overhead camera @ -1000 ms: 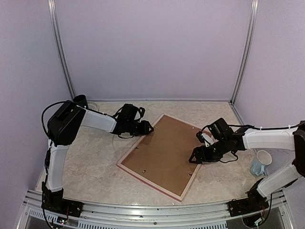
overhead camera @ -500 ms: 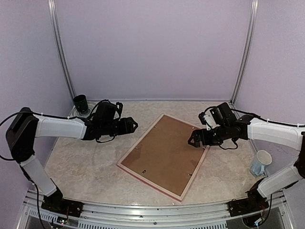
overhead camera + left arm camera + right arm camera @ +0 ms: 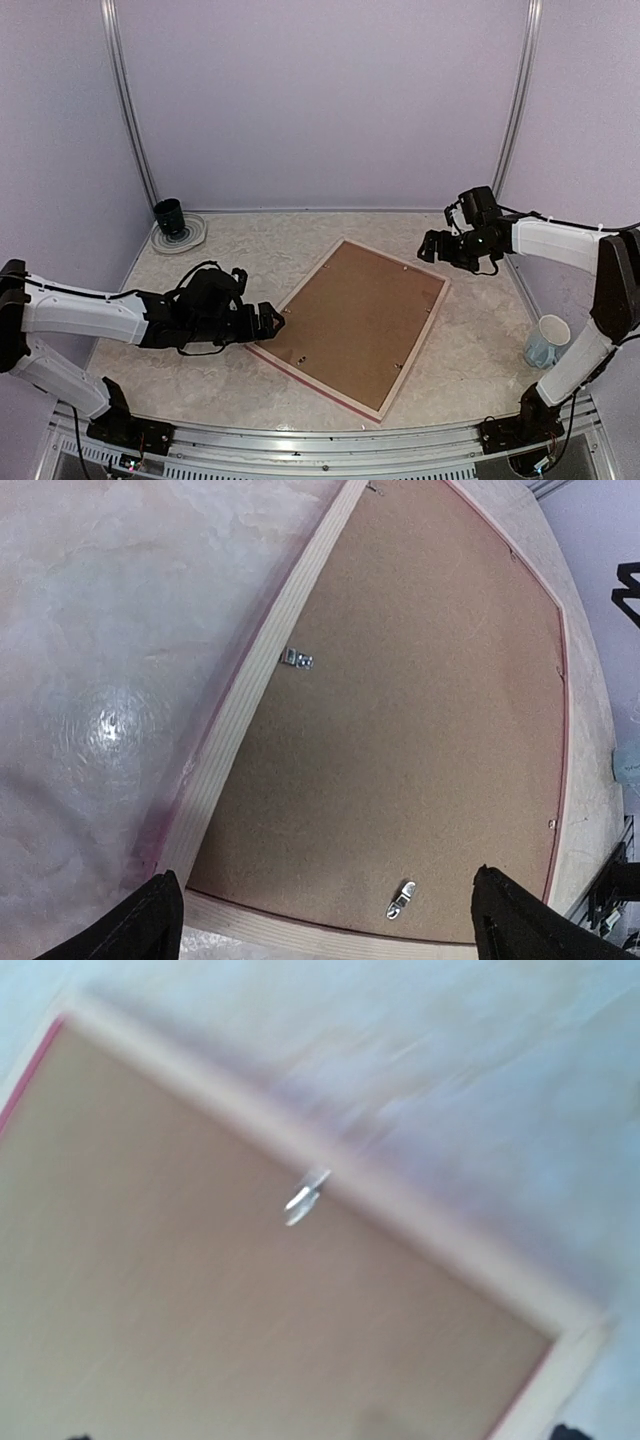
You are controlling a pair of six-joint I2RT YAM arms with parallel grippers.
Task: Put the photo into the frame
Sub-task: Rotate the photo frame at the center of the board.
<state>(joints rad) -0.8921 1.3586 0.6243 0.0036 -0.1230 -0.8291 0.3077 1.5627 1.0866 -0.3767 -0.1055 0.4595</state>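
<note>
The frame [image 3: 418, 345] lies face down and askew on the table, pale wood rim up, with a brown backing board [image 3: 350, 320] filling it. The photo is hidden. My left gripper [image 3: 272, 322] hovers open at the frame's near-left corner. In the left wrist view its fingers [image 3: 150, 920] stand wide apart over the backing board [image 3: 420, 710], the wood rim [image 3: 250, 690] and two metal tabs [image 3: 401, 900]. My right gripper [image 3: 428, 247] hangs open above the table beyond the frame's far-right edge. Its blurred wrist view shows the rim [image 3: 440, 1235] and one tab [image 3: 305, 1195].
A black cup on a round coaster [image 3: 170, 215] stands in the back left corner. A pale mug [image 3: 546, 342] sits at the right, near the right arm. Lilac walls close in the table on three sides.
Both grippers have opened wide. The left arm has swung from the frame's far-left edge down to its near-left corner. The right arm has drawn back from the frame's right edge toward the far right.
</note>
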